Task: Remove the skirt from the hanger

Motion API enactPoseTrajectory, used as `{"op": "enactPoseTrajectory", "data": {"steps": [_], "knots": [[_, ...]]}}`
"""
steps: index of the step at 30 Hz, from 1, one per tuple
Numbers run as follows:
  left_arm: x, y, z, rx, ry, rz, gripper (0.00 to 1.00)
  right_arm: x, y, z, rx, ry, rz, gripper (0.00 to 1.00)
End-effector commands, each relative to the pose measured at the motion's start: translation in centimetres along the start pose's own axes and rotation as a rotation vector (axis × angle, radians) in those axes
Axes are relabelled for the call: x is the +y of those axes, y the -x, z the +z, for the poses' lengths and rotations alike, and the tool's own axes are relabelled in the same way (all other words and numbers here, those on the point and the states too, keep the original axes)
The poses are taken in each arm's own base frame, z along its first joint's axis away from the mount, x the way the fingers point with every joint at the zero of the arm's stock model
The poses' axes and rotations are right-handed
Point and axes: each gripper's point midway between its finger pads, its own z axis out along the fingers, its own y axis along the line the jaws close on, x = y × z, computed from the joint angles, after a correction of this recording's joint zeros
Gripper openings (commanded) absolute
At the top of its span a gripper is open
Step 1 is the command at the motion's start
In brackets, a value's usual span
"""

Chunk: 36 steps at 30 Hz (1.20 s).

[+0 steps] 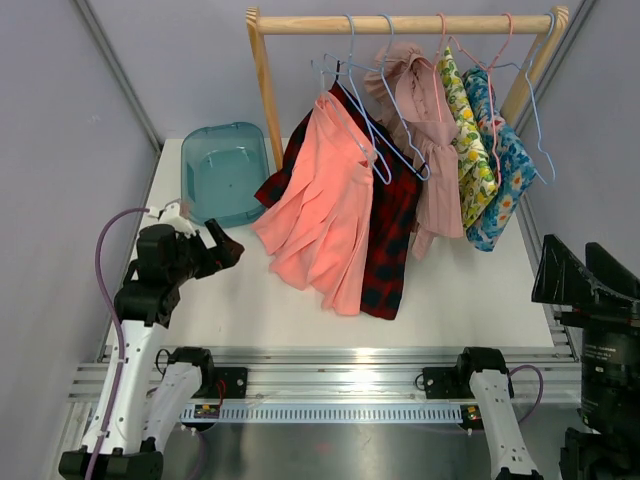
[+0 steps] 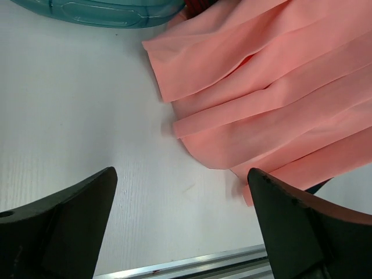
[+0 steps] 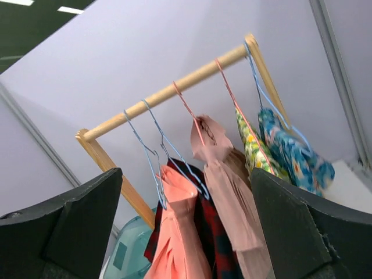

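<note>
A coral pink pleated skirt [image 1: 325,210] hangs from a blue wire hanger [image 1: 352,110] on the wooden rail [image 1: 400,24], at the left of the row; its hem reaches down near the table. It also shows in the left wrist view [image 2: 273,99] and in the right wrist view [image 3: 177,244]. My left gripper [image 1: 222,245] is open and empty, low over the table just left of the skirt's hem. My right gripper [image 1: 565,270] is open and empty at the far right, raised and pointed up at the rail.
A red-black plaid garment [image 1: 392,235], a dusty pink one [image 1: 432,150], a lemon-print one [image 1: 468,140] and a blue floral one [image 1: 505,170] hang to the skirt's right. A teal tub [image 1: 222,170] stands at the back left by the rail's post [image 1: 264,90].
</note>
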Motion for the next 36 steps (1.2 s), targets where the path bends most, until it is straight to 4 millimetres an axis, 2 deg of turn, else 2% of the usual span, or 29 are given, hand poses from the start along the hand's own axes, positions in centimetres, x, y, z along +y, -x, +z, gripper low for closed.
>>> {"op": "enactPoseTrajectory", "data": {"steps": [1, 3, 5, 6, 7, 9, 10, 12, 13, 14, 15, 17, 18, 19, 20, 21, 23, 24, 27, 29, 32, 34, 36], "knots": [[0.3, 1.2, -0.5, -0.038, 0.054, 0.030, 0.99, 1.9, 0.5, 2.7, 0.039, 0.097, -0.165, 0.99], [-0.2, 1.0, -0.6, -0.034, 0.037, 0.044, 0.99, 3.0, 1.9, 2.8, -0.004, 0.151, -0.243, 0.99], [-0.8, 1.0, -0.5, -0.036, 0.002, 0.061, 0.99, 3.1, 2.6, 3.7, -0.027, 0.146, -0.269, 0.99], [-0.9, 1.0, -0.6, -0.034, -0.008, 0.067, 0.99, 3.3, 4.0, 3.8, -0.065, 0.129, -0.286, 1.00], [-0.9, 0.8, -0.5, -0.030, -0.010, 0.068, 0.99, 3.2, 3.7, 5.2, -0.043, 0.124, -0.299, 1.00], [-1.0, 0.5, -0.2, -0.014, -0.017, 0.070, 0.99, 4.1, 3.7, 6.4, -0.034, 0.171, -0.336, 1.00], [-1.4, 0.3, 0.0, -0.002, -0.041, 0.072, 0.99, 3.6, 2.8, 8.5, 0.001, 0.156, -0.332, 0.99], [-2.2, -0.4, 0.3, 0.031, -0.083, 0.088, 0.99, 3.2, 2.5, 10.5, 0.020, 0.140, -0.346, 0.99], [-2.5, -0.6, 0.3, 0.042, -0.099, 0.095, 0.99, 2.4, 1.1, 12.8, 0.068, 0.120, -0.345, 0.99], [-2.3, -0.8, 0.4, 0.047, -0.085, 0.098, 0.99, 1.8, 0.6, 14.1, 0.086, 0.099, -0.342, 0.99], [-2.2, -0.8, 0.3, 0.043, -0.069, 0.099, 0.99, 0.8, -0.9, 16.6, 0.143, 0.065, -0.330, 0.99], [-2.3, -0.9, 0.2, 0.039, -0.075, 0.099, 0.99, -0.9, -2.4, 19.0, 0.205, -0.001, -0.337, 1.00], [-2.3, -0.8, 0.1, 0.028, -0.075, 0.103, 0.99, -1.9, -3.3, 21.2, 0.231, -0.037, -0.343, 0.99], [-2.4, -0.8, 0.0, 0.027, -0.075, 0.102, 0.99, -2.7, -3.8, 22.2, 0.242, -0.070, -0.351, 0.99], [-2.4, -0.8, 0.0, 0.026, -0.077, 0.103, 0.99, -4.0, -3.3, 23.2, 0.218, -0.140, -0.363, 1.00], [-2.4, -0.8, -0.1, 0.022, -0.079, 0.105, 0.99, -5.3, -4.6, 24.8, 0.240, -0.177, -0.371, 0.99], [-2.5, -0.8, -0.1, 0.022, -0.078, 0.106, 0.99, -6.2, -4.9, 26.3, 0.233, -0.204, -0.392, 0.99], [-2.4, -0.9, -0.1, 0.025, -0.077, 0.106, 0.99, -7.1, -6.3, 27.6, 0.266, -0.218, -0.399, 0.99], [-2.5, -0.9, 0.1, 0.035, -0.079, 0.106, 0.99, -8.9, -8.5, 29.1, 0.324, -0.265, -0.405, 1.00], [-2.4, -1.0, 0.3, 0.043, -0.075, 0.103, 0.99, -10.1, -9.7, 29.4, 0.353, -0.294, -0.412, 0.99], [-2.5, -1.1, 0.3, 0.048, -0.077, 0.102, 0.99, -11.2, -10.1, 29.2, 0.340, -0.324, -0.438, 1.00], [-2.4, -1.1, 0.3, 0.048, -0.077, 0.102, 0.99, -12.3, -11.3, 28.7, 0.363, -0.344, -0.452, 0.99], [-2.4, -1.1, 0.3, 0.046, -0.078, 0.103, 0.99, -13.1, -12.0, 28.5, 0.371, -0.362, -0.460, 0.88]]}}
